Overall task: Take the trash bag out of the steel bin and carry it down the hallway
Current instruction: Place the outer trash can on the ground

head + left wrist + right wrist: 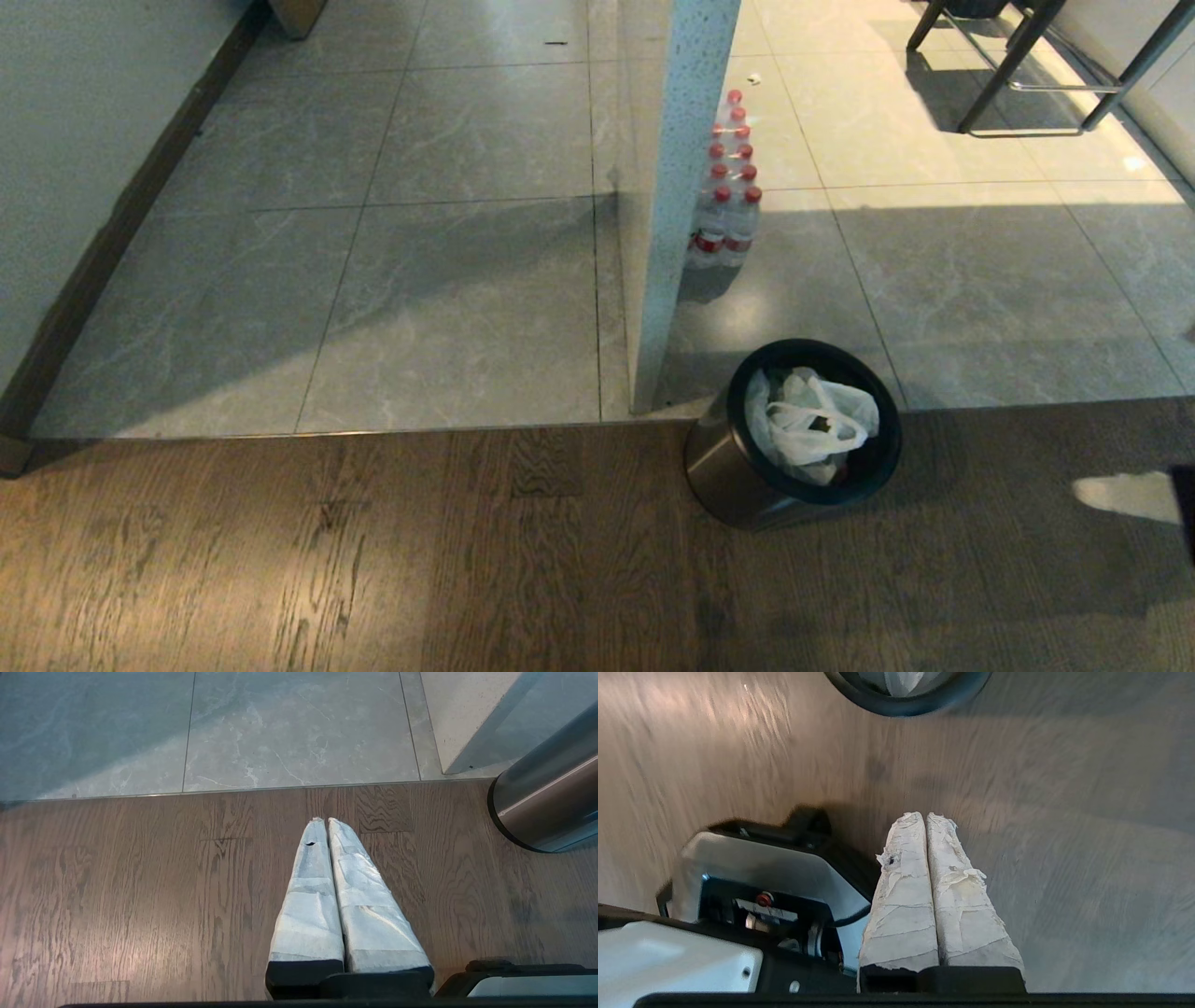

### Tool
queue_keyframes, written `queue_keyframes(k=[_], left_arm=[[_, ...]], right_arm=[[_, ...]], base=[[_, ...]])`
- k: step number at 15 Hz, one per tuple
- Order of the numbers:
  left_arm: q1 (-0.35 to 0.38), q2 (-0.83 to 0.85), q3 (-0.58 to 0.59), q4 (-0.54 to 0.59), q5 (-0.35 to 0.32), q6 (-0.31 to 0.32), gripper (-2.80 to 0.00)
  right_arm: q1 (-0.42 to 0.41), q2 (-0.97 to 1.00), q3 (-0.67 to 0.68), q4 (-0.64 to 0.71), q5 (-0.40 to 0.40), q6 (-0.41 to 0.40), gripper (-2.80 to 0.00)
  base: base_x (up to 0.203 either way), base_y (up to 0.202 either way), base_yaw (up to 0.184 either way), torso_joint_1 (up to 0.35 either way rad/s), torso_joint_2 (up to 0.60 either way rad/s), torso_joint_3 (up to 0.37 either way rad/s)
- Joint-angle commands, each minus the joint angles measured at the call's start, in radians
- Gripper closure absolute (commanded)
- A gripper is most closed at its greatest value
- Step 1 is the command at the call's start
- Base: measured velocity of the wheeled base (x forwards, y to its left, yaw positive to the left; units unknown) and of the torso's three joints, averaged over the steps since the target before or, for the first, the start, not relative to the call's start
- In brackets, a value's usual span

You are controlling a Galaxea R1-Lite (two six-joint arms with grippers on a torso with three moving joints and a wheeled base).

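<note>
I can read no words, numbers or signs anywhere I look. The clear plastic water bottles with red caps, standing at twelve o'clock from the round brushed-steel bin, carry red label bands, but their print is too small to read.

Wood floor w/ steel bin

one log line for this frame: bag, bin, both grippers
trash bag: inside steel bin, untouched | left gripper: shut, empty, above wood floor | right gripper: shut, empty, short of bin
</note>
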Motion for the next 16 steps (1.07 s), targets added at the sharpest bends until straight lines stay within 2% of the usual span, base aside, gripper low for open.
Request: queue_keyframes(k=[1, 3, 4, 7, 10, 13, 15, 16], left_arm=[[0.0, -0.002, 0.002, 0.0, 0.0, 0.0, 0.0], [0.0, -0.002, 0.0, 0.0, 0.0, 0.0, 0.0], [0.0, -0.002, 0.001, 0.0, 0.0, 0.0, 0.0], [0.0, -0.002, 0.002, 0.0, 0.0, 0.0, 0.0], [0.0, -0.002, 0.001, 0.0, 0.0, 0.0, 0.0], [0.0, -0.002, 0.0, 0.0, 0.0, 0.0, 0.0], [0.0, -0.002, 0.002, 0.0, 0.0, 0.0, 0.0], [0.0, -0.002, 0.0, 0.0, 0.0, 0.0, 0.0]], right_arm=[[0.046, 0.348, -0.061, -0.06, -0.006, -0.002, 0.0], [0.113, 0.523, -0.107, -0.162, -0.013, 0.015, 0.0], [0.15, 0.59, -0.13, -0.204, -0.011, 0.026, -2.8], [0.253, 0.714, -0.199, -0.267, 0.03, 0.037, -2.8], [0.292, 0.72, -0.24, -0.268, 0.036, 0.024, -2.8], [0.284, 0.701, -0.263, -0.261, 0.051, 0.016, -2.8], [0.282, 0.74, -0.296, -0.255, 0.029, 0.029, -2.8], [0.285, 0.735, -0.297, -0.247, 0.057, 0.034, -2.8]], base=[[0.0, 0.0, 0.0, 0.0, 0.0, 0.0], [0.0, 0.0, 0.0, 0.0, 0.0, 0.0], [0.0, 0.0, 0.0, 0.0, 0.0, 0.0], [0.0, 0.0, 0.0, 0.0, 0.0, 0.0], [0.0, 0.0, 0.0, 0.0, 0.0, 0.0], [0.0, 0.0, 0.0, 0.0, 0.0, 0.0], [0.0, 0.0, 0.0, 0.0, 0.0, 0.0], [0.0, 0.0, 0.0, 0.0, 0.0, 0.0]])
